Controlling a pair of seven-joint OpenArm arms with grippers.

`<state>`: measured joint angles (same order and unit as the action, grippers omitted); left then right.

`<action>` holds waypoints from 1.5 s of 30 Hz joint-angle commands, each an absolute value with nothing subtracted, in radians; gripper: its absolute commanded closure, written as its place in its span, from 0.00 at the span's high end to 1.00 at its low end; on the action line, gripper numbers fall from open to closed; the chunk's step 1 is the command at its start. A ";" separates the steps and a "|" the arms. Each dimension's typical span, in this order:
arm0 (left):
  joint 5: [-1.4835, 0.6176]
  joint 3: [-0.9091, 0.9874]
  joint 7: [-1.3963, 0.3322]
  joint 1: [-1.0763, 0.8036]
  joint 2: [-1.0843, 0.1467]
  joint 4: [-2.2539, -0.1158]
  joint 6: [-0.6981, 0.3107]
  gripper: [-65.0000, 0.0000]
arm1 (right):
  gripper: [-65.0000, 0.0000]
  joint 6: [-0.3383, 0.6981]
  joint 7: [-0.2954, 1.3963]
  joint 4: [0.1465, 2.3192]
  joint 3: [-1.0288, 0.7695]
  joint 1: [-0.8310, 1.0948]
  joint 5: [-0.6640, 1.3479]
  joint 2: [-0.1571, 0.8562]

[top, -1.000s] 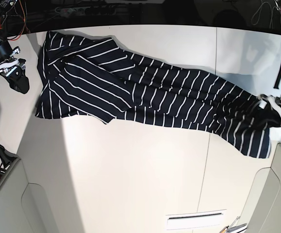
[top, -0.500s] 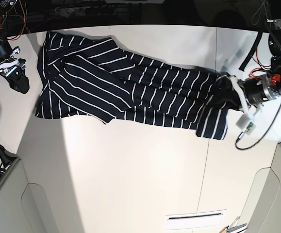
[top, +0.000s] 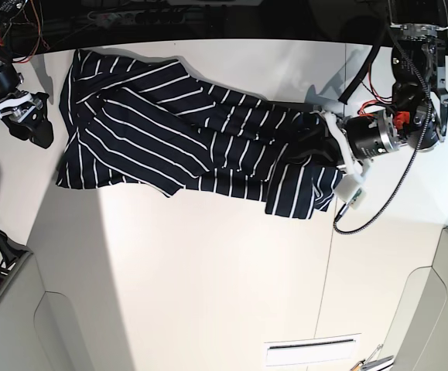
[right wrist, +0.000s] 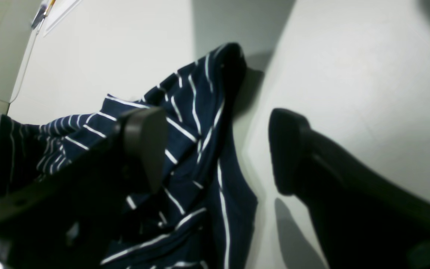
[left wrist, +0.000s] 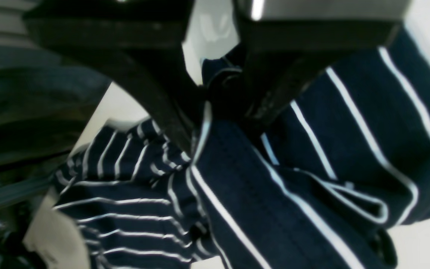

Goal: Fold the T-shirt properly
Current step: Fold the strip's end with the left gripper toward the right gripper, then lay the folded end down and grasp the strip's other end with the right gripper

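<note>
The T-shirt (top: 169, 131), dark navy with thin white stripes, lies stretched from the table's back left toward the middle right. Its right end is lifted and doubled back over itself. My left gripper (top: 320, 145) is shut on that end. In the left wrist view the gripper (left wrist: 218, 123) pinches a bunched hem of the T-shirt (left wrist: 274, 205) between its black fingers. My right gripper (top: 30, 127) stands open just left of the shirt's left edge, apart from it. In the right wrist view the gripper (right wrist: 215, 149) has its pads wide apart above the T-shirt's edge (right wrist: 200, 112), holding nothing.
The white table (top: 208, 270) runs to a dark back edge with cables. Grey panels (top: 22, 325) sit at both front corners, and a white slotted strip (top: 312, 352) lies near the front. A black cable (top: 363, 216) loops below the left arm.
My left gripper has carried the shirt's right end leftward over the table, so that end now folds back on the shirt. My right gripper has opened wider in place.
</note>
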<state>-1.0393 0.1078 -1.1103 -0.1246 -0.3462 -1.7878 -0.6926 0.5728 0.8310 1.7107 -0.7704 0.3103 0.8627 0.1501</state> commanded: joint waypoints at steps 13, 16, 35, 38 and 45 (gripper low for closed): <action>-1.081 0.110 -1.088 -0.111 -0.204 -1.805 -0.698 0.22 | 0.65 0.580 0.783 1.711 -0.654 0.308 0.825 0.165; -1.089 0.105 -1.088 -0.115 -0.184 -1.805 -0.698 0.53 | 0.65 0.572 0.775 1.711 -0.624 0.308 0.802 0.166; -1.110 -0.181 -1.103 -0.117 -0.180 -1.806 -0.698 0.56 | 0.65 0.546 0.736 1.663 -0.602 0.308 0.696 0.166; -1.110 -0.175 -1.103 -0.117 -0.180 -1.806 -0.698 0.56 | 0.65 0.559 0.733 1.622 -0.601 0.307 0.713 0.166; -1.109 -0.175 -1.103 -0.117 -0.180 -1.806 -0.698 0.56 | 0.65 0.576 0.736 1.556 -0.599 0.293 0.791 0.165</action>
<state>-1.0821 -0.1764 -1.1179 -0.1268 -0.1802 -1.7878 -0.6922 0.5652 0.7544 1.5410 -0.5961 0.3012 0.7685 0.1524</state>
